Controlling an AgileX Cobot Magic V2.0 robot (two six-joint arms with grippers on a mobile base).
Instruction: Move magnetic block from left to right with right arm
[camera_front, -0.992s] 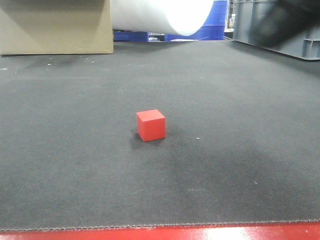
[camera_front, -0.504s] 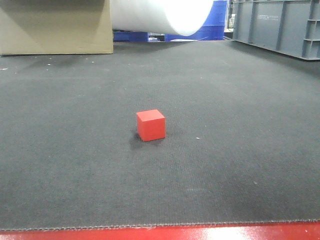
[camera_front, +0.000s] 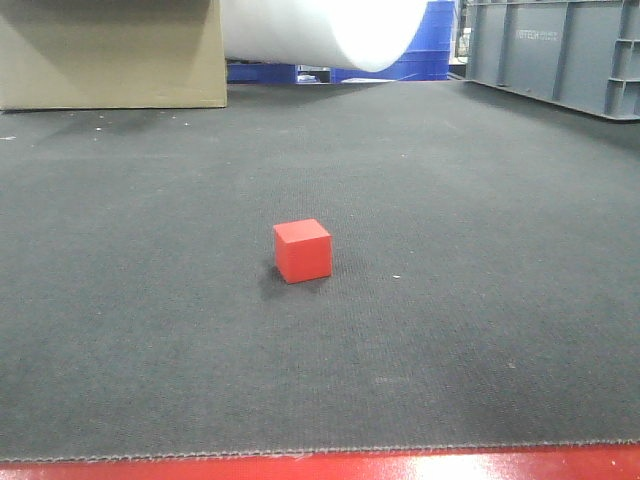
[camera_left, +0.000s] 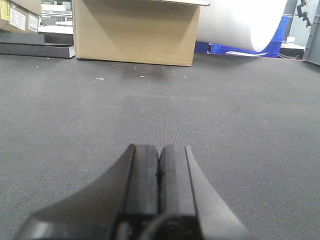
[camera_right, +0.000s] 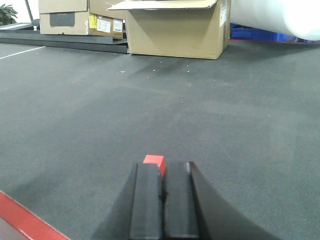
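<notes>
Red magnetic block (camera_right: 154, 161) at twelve o'clock beyond right gripper (camera_right: 163, 181) — jaws pressed together, empty. Open wide first, then straddle squarely.

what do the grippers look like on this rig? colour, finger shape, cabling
Both wrist views show the same design. The left gripper has two flat, matte black fingers with squared tips, flanked by dark shoulders that flare outward toward the camera. A thin dark cable loops at its base. The right gripper matches. No markings visible. The arms themselves are out of view.
</notes>
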